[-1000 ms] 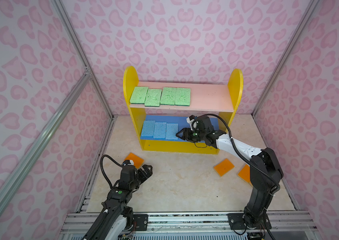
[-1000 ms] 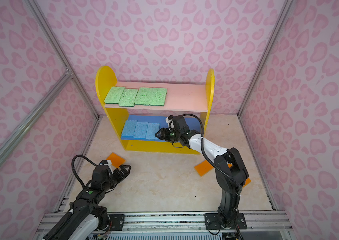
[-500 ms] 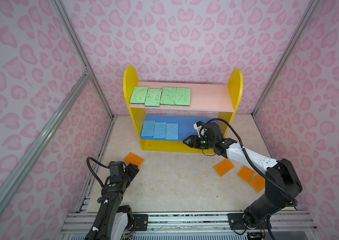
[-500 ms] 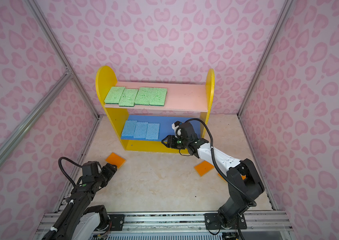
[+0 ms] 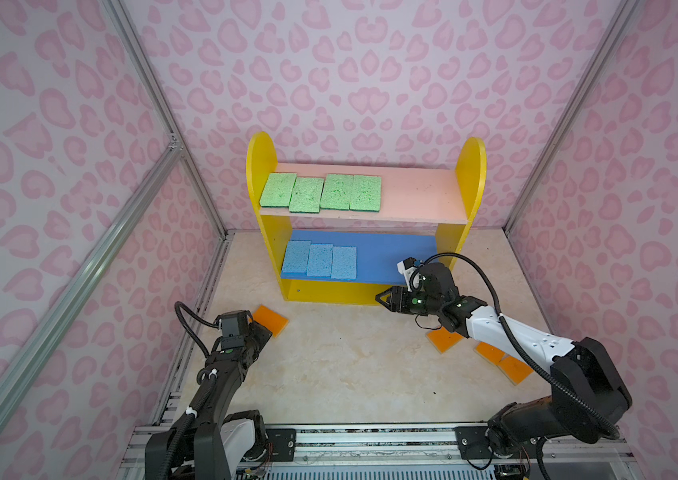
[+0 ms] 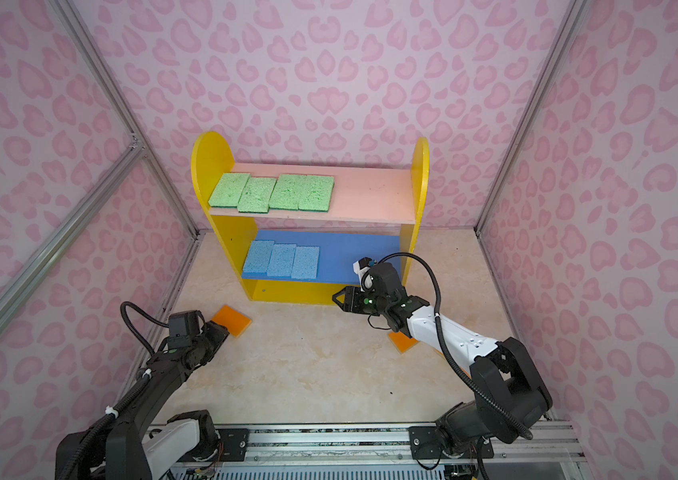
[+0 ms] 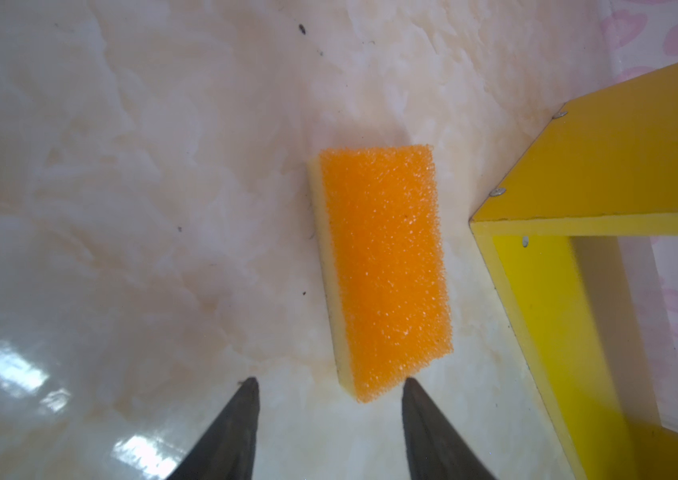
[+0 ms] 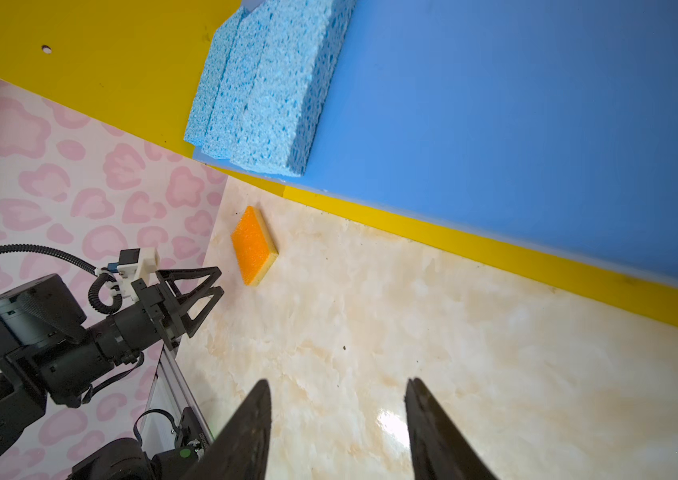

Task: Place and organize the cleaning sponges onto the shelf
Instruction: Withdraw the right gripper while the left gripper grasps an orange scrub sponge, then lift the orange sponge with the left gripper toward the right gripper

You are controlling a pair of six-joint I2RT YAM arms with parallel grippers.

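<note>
Orange porous rectangular sponge (image 7: 383, 270), yellow-edged; glossy marbled floor (image 7: 121, 166) beneath.

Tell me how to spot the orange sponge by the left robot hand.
Find the yellow shelf by the back wall. Off its front left corner, one orange sponge lies on the floor. It lies alone; the other orange sponges sit to the right.

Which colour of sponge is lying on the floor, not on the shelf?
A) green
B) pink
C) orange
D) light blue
C: the orange sponges lie on the floor, while the green sponges sit on the pink board and the light blue sponges on the blue board.
</note>
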